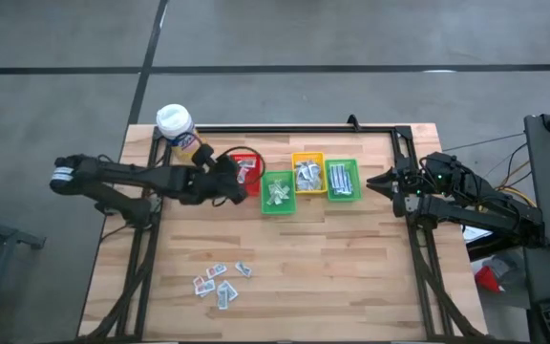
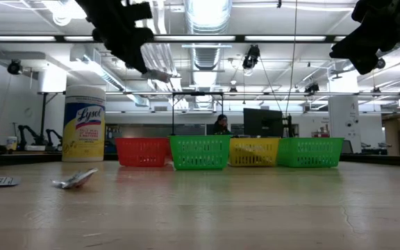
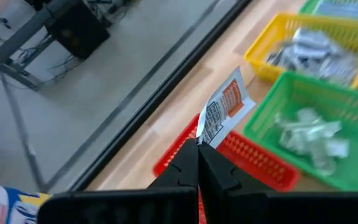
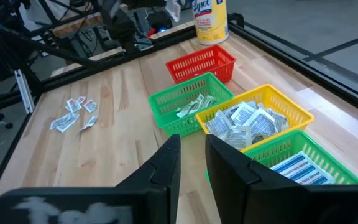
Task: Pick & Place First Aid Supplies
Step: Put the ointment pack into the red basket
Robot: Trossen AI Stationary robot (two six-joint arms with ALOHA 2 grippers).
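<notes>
My left gripper hangs above the red bin, shut on a small white packet with an orange label. In the low view the packet is well above the bins. Several more packets lie flat on the table near its front edge. A green bin with pale sachets, a yellow bin with silvery wrappers and a second green bin with blue-striped strips stand in a row beside the red one. My right gripper waits open at the table's right edge, holding nothing. My left gripper pinches the packet by one bottom corner between its two fingertips. The packet sticks out past the fingers, edge up and tilted, lifted clear over the red bin's rim.
A yellow Lysol wipes canister stands at the table's far left corner, close behind my left arm. A black frame rail runs along the far edge. Bare wood lies between the bins and the loose packets.
</notes>
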